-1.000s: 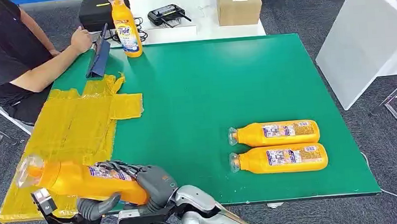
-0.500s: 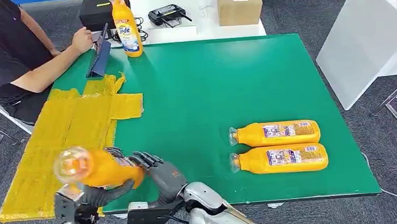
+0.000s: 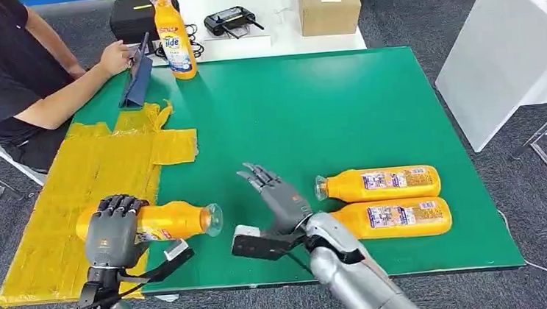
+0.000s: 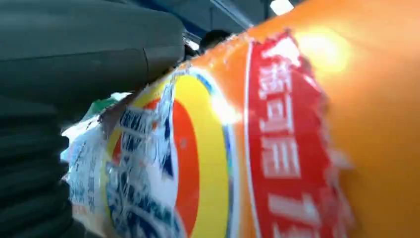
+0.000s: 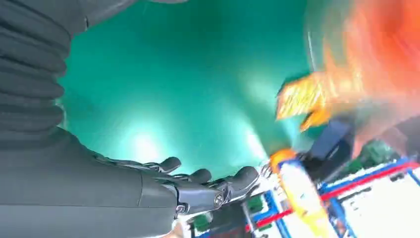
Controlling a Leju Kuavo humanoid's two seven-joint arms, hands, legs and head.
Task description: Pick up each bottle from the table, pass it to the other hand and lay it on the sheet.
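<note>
left hand (image 3: 112,230) grips orange bottle (image 3: 165,220) | over yellow sheet (image 3: 88,184) | right hand (image 3: 277,195) spread

Bare green table (image 3: 290,116) ahead (two lying bottles (image 3: 385,201) block right).

Bottle (image 4: 307,148) held close against the left hand (image 4: 74,74).
The orange bottle runs slantwise across the frame, its torn label showing a red band with white characters, a yellow and orange ring, and blue and white print. The grey palm edge lies against the bottle beside the label; the ribbed cover sits just beyond the label's torn end.
</note>
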